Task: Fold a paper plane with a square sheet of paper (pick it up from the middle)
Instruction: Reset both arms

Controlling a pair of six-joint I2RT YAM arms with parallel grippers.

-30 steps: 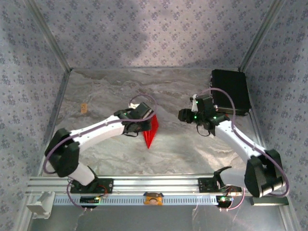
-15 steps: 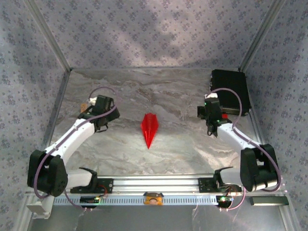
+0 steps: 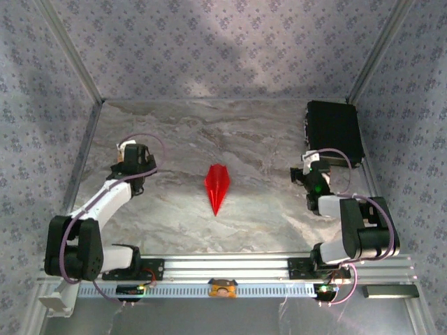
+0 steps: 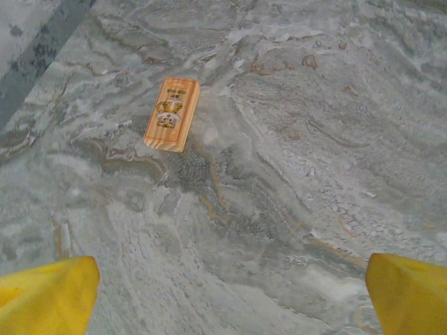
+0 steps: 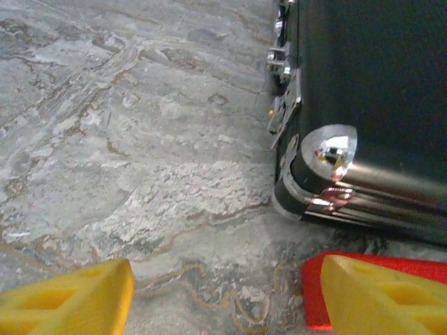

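Observation:
The square sheet of paper lies folded as a slim red paper plane (image 3: pixel 216 186) flat on the marble table, its sharp point toward the near edge. Nothing touches it. My left gripper (image 3: pixel 128 155) is well to its left, and in the left wrist view the left gripper (image 4: pixel 227 300) is open, its yellow fingertips (image 4: pixel 45 296) far apart over bare table. My right gripper (image 3: pixel 311 169) is off to the plane's right, by the black case. In the right wrist view the right gripper (image 5: pixel 223 300) is open with nothing between its fingers (image 5: pixel 70 300).
A small wooden block (image 4: pixel 172 114) lies just ahead of the left gripper. A black case (image 5: pixel 370 105) with metal corners stands close ahead of the right gripper, at the back right (image 3: pixel 334 132). A small red piece (image 5: pixel 314 293) lies partly under the right finger.
The left gripper let go of the plane and opened. Both arms drew back to the sides. The plane now lies alone in the middle.

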